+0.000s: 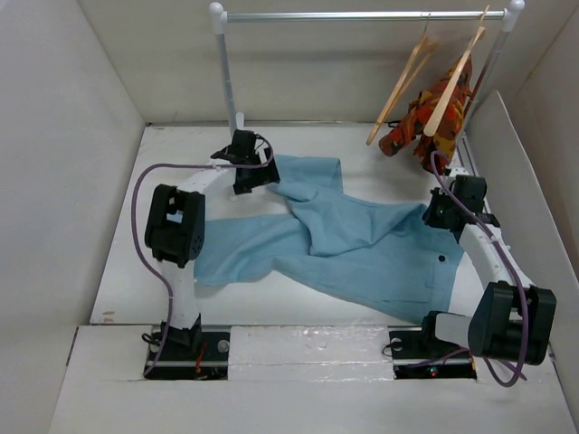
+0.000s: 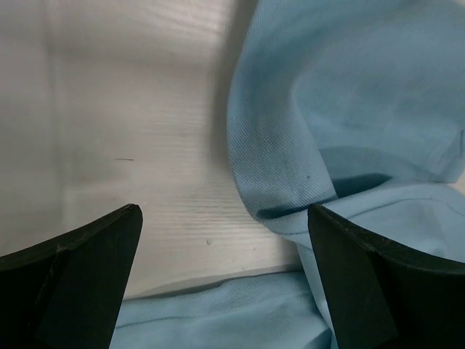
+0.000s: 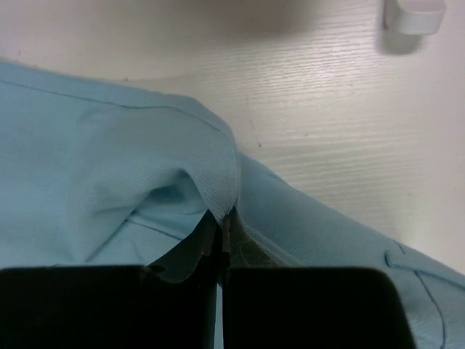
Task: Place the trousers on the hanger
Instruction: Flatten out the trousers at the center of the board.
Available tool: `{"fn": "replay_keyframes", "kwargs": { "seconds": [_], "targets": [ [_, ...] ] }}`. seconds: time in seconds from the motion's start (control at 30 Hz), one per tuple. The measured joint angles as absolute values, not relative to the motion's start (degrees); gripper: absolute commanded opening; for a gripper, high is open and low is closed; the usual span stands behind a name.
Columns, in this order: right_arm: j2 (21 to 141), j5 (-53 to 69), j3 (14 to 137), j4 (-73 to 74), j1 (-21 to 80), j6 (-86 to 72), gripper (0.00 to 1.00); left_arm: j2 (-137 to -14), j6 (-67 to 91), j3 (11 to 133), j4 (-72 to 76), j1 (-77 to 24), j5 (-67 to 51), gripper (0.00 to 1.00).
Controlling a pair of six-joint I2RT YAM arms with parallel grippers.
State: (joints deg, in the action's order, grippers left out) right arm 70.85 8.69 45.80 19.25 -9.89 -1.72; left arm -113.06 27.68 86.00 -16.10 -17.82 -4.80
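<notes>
Two robot arms, bolted at the near edge of a white table (image 1: pixel 136 262), work over the trousers (image 1: pixel 362 244), which lie crumpled and spread across the middle of the tabletop, with the waistband and its dark button toward the near right and one leg running off to the near left. On the right, the right gripper (image 1: pixel 434 215) sits at the garment's right edge. Its wrist camera shows its fingers (image 3: pixel 305 305) pressed together on a raised pinch of the sky-blue cloth (image 3: pixel 94 167), with bare table beyond. Farther back on the left, the left gripper (image 1: pixel 251 176) hangs over the far corner of the trousers. In its wrist view the jaws stand wide apart and hold nothing, one dark finger (image 2: pixel 80 269) over bare table and the other over a rolled fold of the fabric (image 2: pixel 349 109). Whether the tips touch the cloth cannot be told. At the back of the enclosure a metal rail (image 1: pixel 362 15) spans two white posts. The hanger (image 1: pixel 403 86), bare light-brown wood, hangs tilted from the rail's right end, well apart from the trousers. Just beside it a second wooden hanger (image 1: pixel 450 95) carries an orange-red patterned garment (image 1: pixel 425 122).
</notes>
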Motion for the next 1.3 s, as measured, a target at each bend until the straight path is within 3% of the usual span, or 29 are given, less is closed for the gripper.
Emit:
{"fn": "replay_keyframes", "kwargs": {
  "seconds": [0.07,0.17,0.23,0.27,0.3,0.5,0.67,0.87,1.13,1.3],
  "targets": [
    [70.46,9.56,44.95,19.05,-9.43,-1.50,0.00,-115.87,28.23,86.04,-15.79,-18.20,-7.07,0.94],
    [69.63,11.00,43.75,18.81,-8.97,-1.28,0.00,-118.08,29.45,86.26,-15.18,-18.70,-9.21,0.83],
    [69.43,11.99,43.05,18.59,-8.56,-1.26,0.00,-119.09,30.87,87.35,-14.39,-18.83,-10.28,0.38],
    [69.41,12.45,42.74,18.59,-8.32,-1.26,0.00,-119.63,31.86,88.16,-13.67,-18.92,-10.61,0.05],
    [69.38,12.71,42.52,18.55,-7.86,-1.28,0.00,-120.03,32.82,88.75,-12.75,-18.94,-10.85,0.00],
    [68.14,13.61,42.26,18.61,-3.64,-1.15,0.00,-112.29,35.62,81.01,-8.62,-17.89,-8.88,0.00],
    [63.66,15.84,42.17,19.88,-2.48,-0.32,0.00,-89.27,35.09,74.06,-14.06,-16.19,0.91,0.00],
    [55.83,16.93,42.65,24.49,-2.48,1.78,0.00,-63.02,34.59,80.82,-24.32,-15.86,8.97,0.00],
    [55.42,19.97,46.30,26.44,-1.08,2.44,0.00,-63.33,33.21,92.55,-42.89,-16.25,15.51,0.00],
    [66.76,19.57,49.15,24.01,-1.39,2.79,0.00,-72.49,27.11,90.28,-41.39,-13.54,16.05,0.00]
  ]
}}
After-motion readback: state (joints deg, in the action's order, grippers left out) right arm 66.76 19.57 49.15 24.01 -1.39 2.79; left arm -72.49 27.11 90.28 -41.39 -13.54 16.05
